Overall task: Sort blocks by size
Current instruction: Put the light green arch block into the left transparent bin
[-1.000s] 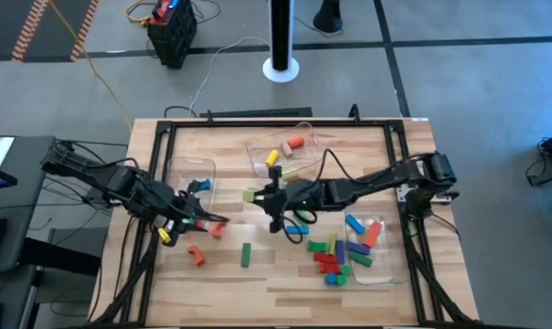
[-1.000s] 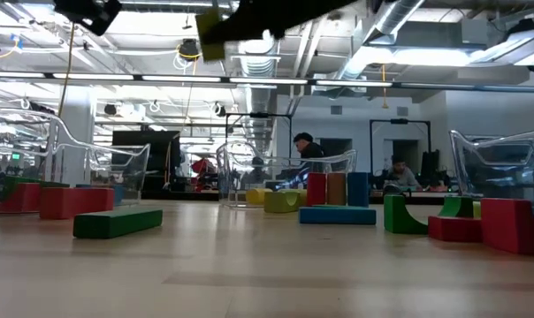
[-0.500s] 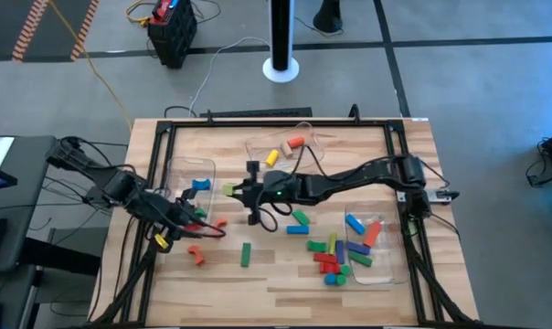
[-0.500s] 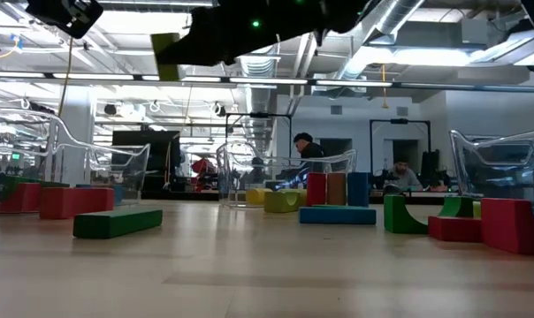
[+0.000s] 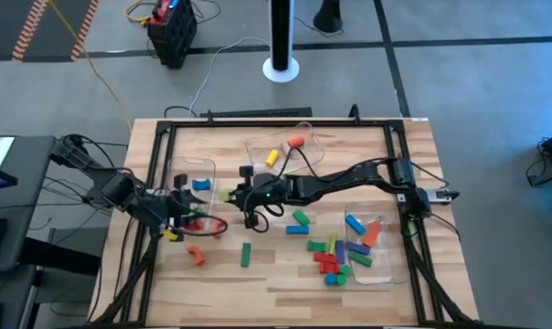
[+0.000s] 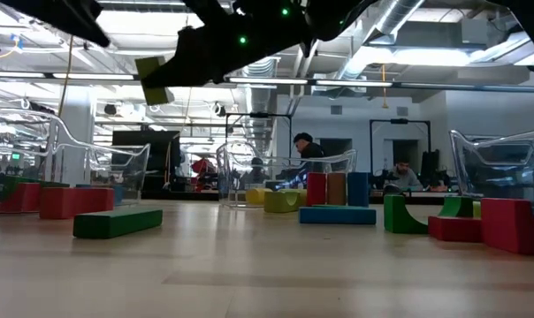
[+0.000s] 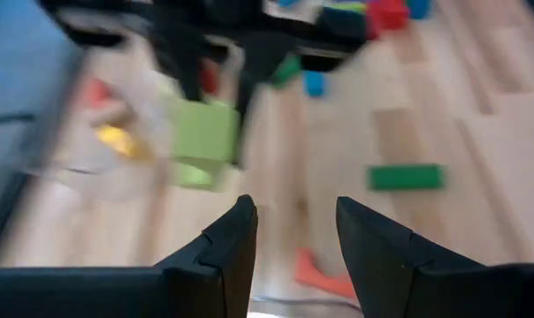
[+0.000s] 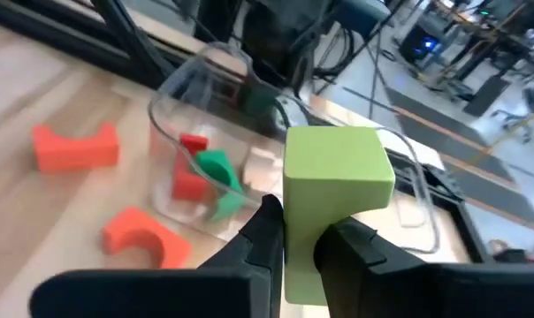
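bare table (image 5: 285, 274) lies near; right gripper (image 5: 230, 195) clamps a light green block (image 8: 336, 181) beside the left bin (image 5: 206, 167).

Both arms are matte black with loose black cables looping along the links. Chunky angular black fingers (image 7: 230, 238), and a small green light glows further back.

- Held arch: light green
- Arches (image 8: 76, 146): orange
- Bar (image 7: 406, 177): dark green
- Bin (image 5: 192, 174): clear
- Table (image 5: 285, 274): pale wood
- Fingers (image 7: 227, 243): black
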`<state>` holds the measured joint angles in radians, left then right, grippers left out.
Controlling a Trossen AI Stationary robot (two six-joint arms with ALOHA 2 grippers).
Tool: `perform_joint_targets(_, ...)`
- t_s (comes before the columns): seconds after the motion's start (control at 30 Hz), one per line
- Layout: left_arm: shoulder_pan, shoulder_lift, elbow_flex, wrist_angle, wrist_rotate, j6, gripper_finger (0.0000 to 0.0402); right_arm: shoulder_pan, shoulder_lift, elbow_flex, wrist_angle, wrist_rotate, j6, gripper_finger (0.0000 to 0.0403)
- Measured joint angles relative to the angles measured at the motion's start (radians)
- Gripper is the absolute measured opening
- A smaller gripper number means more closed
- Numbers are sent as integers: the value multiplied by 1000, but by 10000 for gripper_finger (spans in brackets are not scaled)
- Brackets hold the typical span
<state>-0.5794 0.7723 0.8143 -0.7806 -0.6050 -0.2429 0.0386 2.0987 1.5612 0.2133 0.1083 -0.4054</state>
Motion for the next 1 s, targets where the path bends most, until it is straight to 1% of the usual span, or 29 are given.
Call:
perform_joint_targets(0.03, -5, 0, 0, 9, -40, 18, 151, 1, 0, 0, 3, -28, 17, 80)
perform_joint_targets(0.1, -14, 0, 0, 42, -77, 59, 151, -1, -1, 0, 16, -94, 46, 80)
perform_joint_targets(0.2, -18, 0, 0, 100, -80, 118, 151, 3, -7, 0, 19, -142, 65, 80)
perform_joint_targets(0.43, -15, 14, 0, 210, -107, 197, 151, 7, -42, 0, 44, -152, 65, 80)
perform_joint_targets(0.57, -15, 60, 0, 280, -155, 262, 151, 12, -47, 0, 79, -153, 65, 80)
perform_joint_targets(0.67, -15, 100, 0, 345, -157, 311, 155, 17, -47, 0, 78, -155, 66, 80)
perform_joint_targets(0.8, -15, 144, 0, 384, -212, 338, 172, 26, -47, 0, 72, -156, 66, 80)
perform_joint_targets(1.0, -15, 163, 0, 413, -233, 349, 212, 31, -47, 0, 63, -156, 64, 80)
